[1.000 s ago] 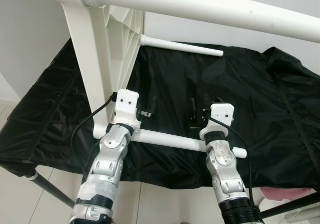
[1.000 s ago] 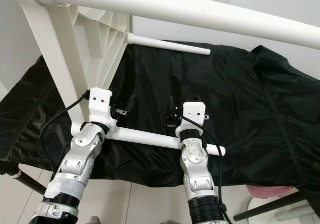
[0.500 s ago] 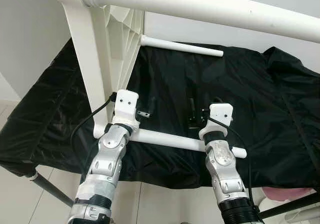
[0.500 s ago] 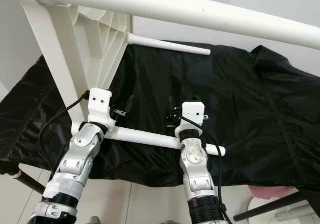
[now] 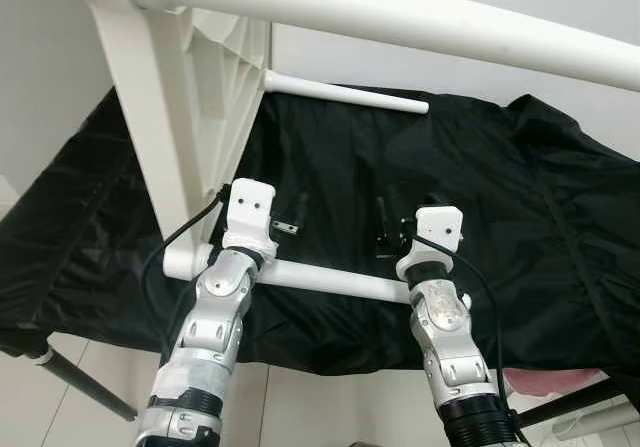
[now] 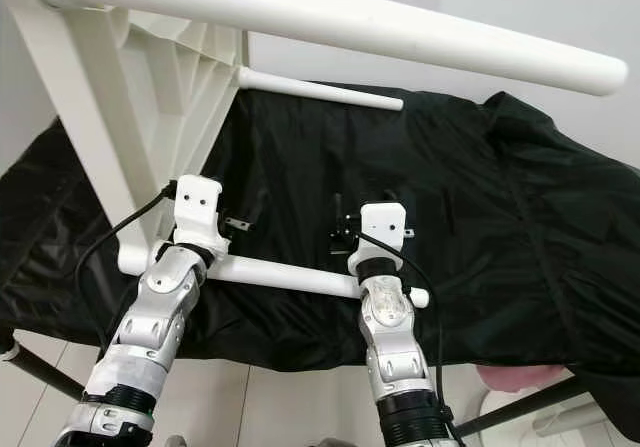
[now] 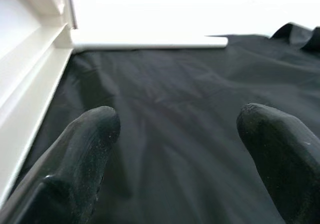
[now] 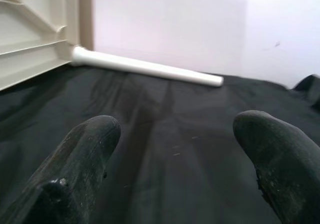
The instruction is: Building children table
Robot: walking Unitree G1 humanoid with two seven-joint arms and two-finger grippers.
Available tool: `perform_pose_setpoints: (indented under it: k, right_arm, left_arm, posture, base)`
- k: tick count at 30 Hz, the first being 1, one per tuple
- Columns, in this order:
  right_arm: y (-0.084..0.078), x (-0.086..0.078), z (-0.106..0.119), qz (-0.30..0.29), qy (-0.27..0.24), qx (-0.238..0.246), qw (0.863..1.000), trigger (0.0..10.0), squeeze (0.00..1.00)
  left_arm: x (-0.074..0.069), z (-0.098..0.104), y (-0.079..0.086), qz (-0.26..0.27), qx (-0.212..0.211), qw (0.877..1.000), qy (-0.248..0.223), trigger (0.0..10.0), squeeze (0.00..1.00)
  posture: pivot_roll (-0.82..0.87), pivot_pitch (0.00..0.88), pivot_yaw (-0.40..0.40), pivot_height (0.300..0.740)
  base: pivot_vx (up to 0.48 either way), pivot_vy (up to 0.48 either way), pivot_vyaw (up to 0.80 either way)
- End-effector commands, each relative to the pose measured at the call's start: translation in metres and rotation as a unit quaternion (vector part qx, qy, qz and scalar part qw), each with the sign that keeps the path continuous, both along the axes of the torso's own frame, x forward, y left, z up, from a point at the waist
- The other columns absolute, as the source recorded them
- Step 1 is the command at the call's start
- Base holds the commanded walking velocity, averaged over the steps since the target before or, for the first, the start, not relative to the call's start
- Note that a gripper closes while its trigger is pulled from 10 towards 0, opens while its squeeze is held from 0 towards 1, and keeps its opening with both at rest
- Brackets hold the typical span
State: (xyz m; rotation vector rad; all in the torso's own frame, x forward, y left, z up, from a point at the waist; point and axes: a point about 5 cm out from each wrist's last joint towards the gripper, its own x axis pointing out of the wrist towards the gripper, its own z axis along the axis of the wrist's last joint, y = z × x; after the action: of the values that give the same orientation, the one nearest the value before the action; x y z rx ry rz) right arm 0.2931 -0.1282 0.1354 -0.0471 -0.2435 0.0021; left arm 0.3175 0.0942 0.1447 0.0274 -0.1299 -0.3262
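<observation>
top leg (image 5: pixel 400 12): near end and far end cut by frame edges in left eye view
near leg (image 5: pixel 320 279): right end shows just past right arm
tabletop (image 5: pixel 190 97): underside ribs partly hidden by rim
pink item (image 6: pixel 515 375): mostly under black cloth (image 5: pixel 500 217), can't identify

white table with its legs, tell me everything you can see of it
The white table looks like moulded plastic, tipped on its side on the black cloth. Its ribbed underside faces right, and round legs jut out sideways: one near the top, one far, one low under both wrists. The left hand and right hand are open, over the cloth.
</observation>
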Motion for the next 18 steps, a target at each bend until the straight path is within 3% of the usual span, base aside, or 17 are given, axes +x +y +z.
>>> perform_pose_setpoints:
  k: [1, 15, 18]
  right_arm:
    - [0.0016, 0.0017, -0.0025, 0.002, 0.008, -0.001, 1.0, 10.0, 0.0]
    - [0.0003, 0.0043, -0.0006, 0.001, 0.005, -0.004, 1.0, 10.0, 0.0]
    - [-0.0004, 0.004, -0.0001, 0.001, 0.004, -0.004, 1.0, 10.0, 0.0]
  left_arm:
    - [0.0021, -0.0034, 0.0033, 0.031, 0.003, 0.999, 0.007, 10.0, 0.0]
    - [0.0029, -0.0023, 0.0056, 0.032, 0.005, 0.999, 0.006, 10.0, 0.0]
    - [0.0031, -0.0021, 0.0053, 0.036, 0.011, 0.999, 0.005, 10.0, 0.0]
  posture:
    - [0.02, 0.0, -0.069, 0.74]
    - [0.02, 0.0, -0.069, 0.74]
    - [0.02, 0.0, -0.07, 0.74]
  base:
    - [0.0, -0.48, 0.0]
    - [0.0, -0.48, 0.0]
    - [0.0, -0.099, 0.0]
